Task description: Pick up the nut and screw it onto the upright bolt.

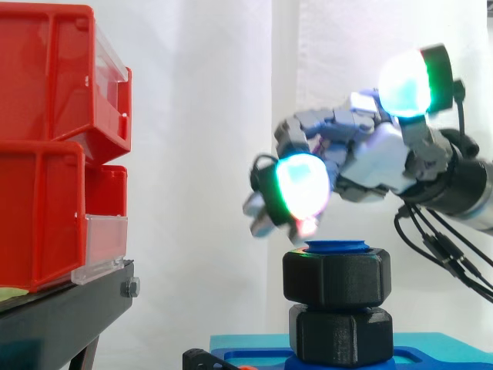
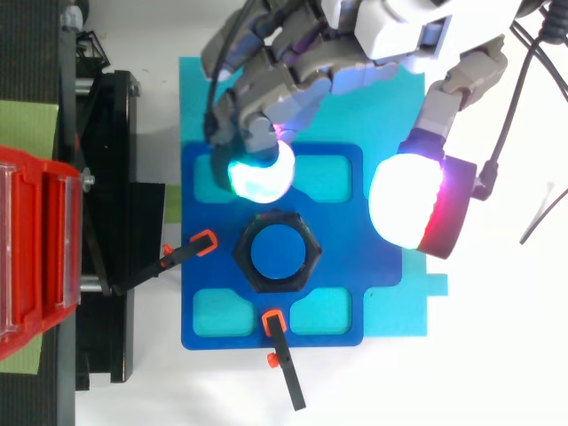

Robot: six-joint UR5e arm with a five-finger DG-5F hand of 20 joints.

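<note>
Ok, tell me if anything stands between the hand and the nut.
Nothing visible does. The hand hovers just above the nut, with one fingertip close over its rim. The nut already sits at the bolt's top, over a second nut.

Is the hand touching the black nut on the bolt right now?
Apart. The top view shows a strip of blue plate between the nut and the nearest fingertip of the hand.

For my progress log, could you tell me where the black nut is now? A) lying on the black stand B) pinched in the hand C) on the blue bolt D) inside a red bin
C: the nut sits round the top of the bolt, and the hand holds nothing.
</note>
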